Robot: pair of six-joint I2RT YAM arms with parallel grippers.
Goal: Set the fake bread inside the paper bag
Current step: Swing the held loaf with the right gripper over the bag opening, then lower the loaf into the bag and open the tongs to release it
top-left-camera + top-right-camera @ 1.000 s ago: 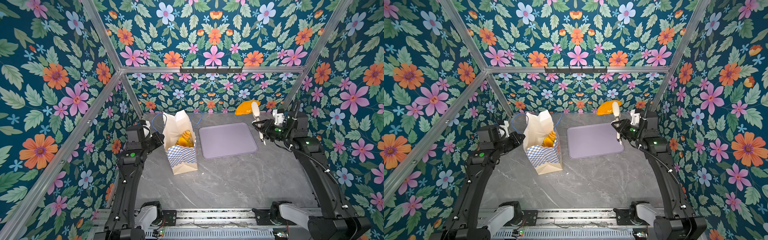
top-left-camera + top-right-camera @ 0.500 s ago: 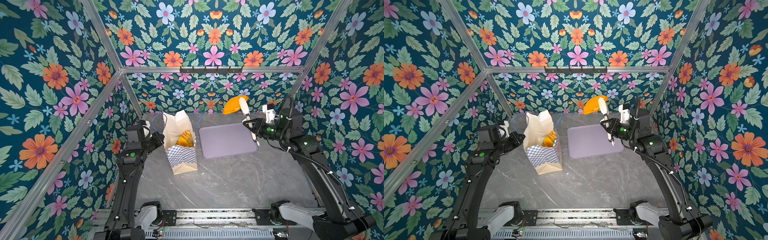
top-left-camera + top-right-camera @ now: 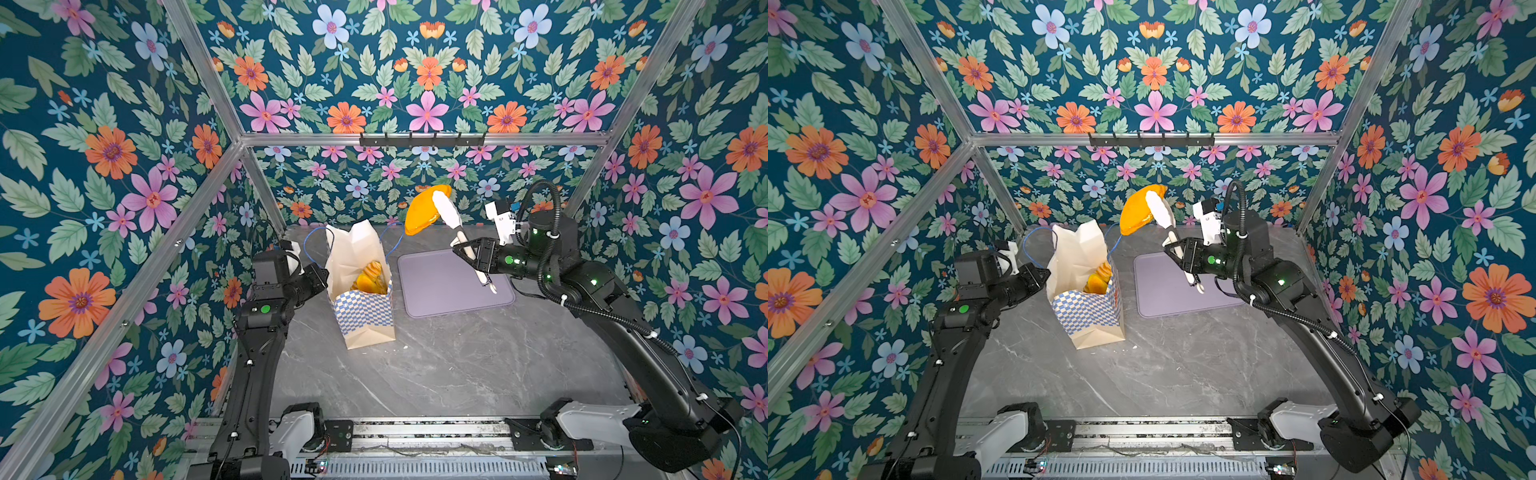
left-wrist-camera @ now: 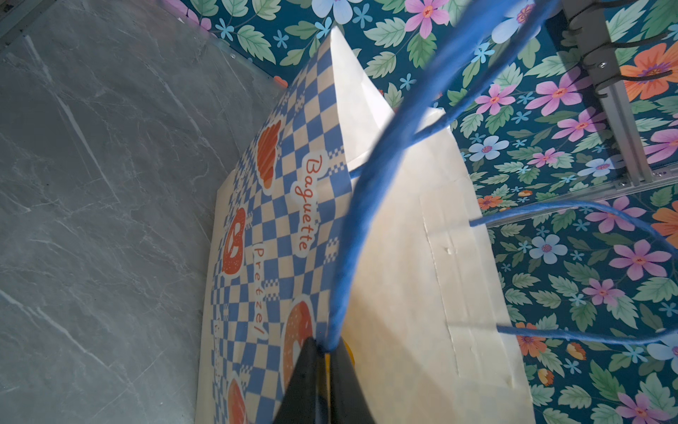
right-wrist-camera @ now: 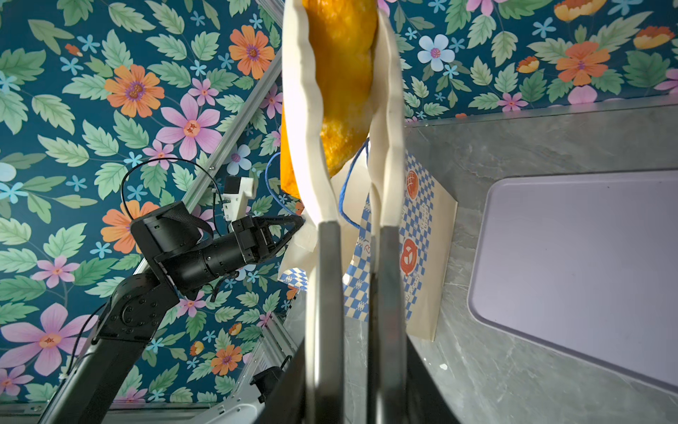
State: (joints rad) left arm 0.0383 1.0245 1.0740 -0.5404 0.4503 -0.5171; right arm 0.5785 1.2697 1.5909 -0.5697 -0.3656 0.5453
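Observation:
The paper bag [image 3: 362,309] [image 3: 1090,309] stands upright and open on the grey table, with several pieces of fake bread [image 3: 370,278] inside. My left gripper [image 3: 322,275] [image 4: 325,348] is shut on the bag's blue cord handle [image 4: 352,227]. My right gripper [image 3: 468,250] [image 5: 354,367] is shut on the metal handles of white tongs [image 3: 446,212] [image 5: 310,121]. The tongs pinch a golden-yellow piece of fake bread [image 3: 422,212] [image 3: 1136,210] [image 5: 343,73], held in the air just right of the bag's mouth and above it.
A flat lilac tray [image 3: 436,291] [image 5: 587,257] lies right of the bag, under the right gripper. Flowered walls close in the back and both sides. A black hook rail [image 3: 422,139] runs along the back frame.
The right arm has carried the tongs and the bread leftwards from the back right over the tray toward the bag. The left arm and the bag have not moved.

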